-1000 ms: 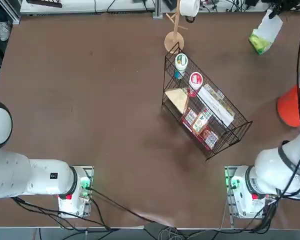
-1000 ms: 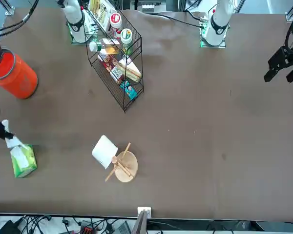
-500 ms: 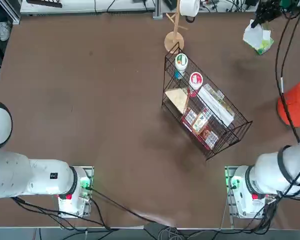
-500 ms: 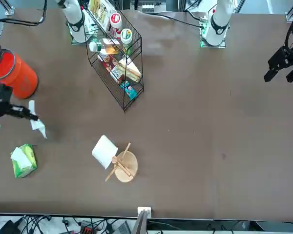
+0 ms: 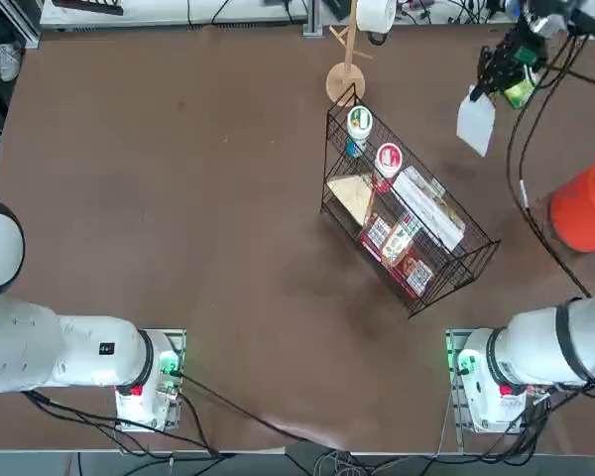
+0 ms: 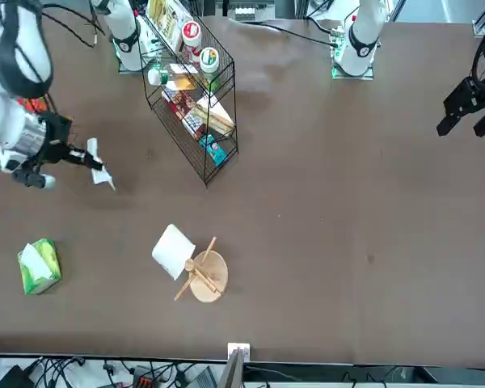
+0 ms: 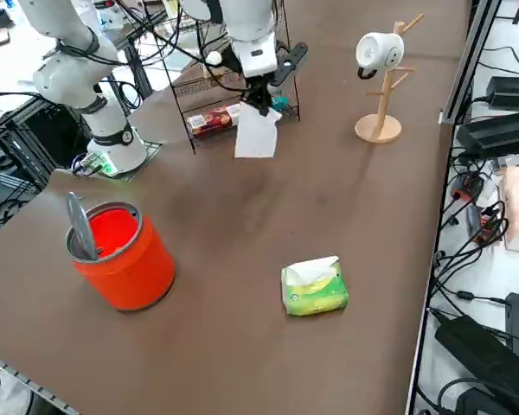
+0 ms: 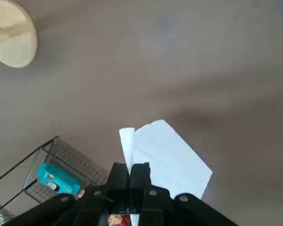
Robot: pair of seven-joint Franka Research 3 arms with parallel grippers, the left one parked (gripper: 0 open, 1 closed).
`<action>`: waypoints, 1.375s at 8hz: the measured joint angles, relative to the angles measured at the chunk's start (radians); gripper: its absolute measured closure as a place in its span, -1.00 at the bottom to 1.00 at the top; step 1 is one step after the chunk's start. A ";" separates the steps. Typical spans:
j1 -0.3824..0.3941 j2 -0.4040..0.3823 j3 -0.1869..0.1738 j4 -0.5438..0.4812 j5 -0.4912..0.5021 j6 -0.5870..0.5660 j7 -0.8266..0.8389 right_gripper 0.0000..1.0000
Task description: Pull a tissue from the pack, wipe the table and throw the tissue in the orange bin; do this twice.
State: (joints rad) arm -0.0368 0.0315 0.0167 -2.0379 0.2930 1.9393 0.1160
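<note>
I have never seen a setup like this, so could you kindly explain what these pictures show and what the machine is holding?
Two robot arms sit at a brown table. The pictures show it from overhead, from across the table, from the robot's right side, and from the working arm's wrist. The right hand is shut on a white tissue, held above the table beside the black wire basket of snacks. Also on the table: the green tissue pack, the orange bin and a wooden stand with a mug hanging on it.

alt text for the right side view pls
The right gripper holds a white tissue hanging above the table, beside the wire basket. Nearer the camera sit the orange bin and the green pack.
</note>
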 joint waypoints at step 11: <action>0.187 -0.064 0.001 -0.476 -0.003 0.433 0.105 0.97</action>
State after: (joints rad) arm 0.1497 -0.0327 0.0180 -2.5135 0.2900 2.3723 0.2207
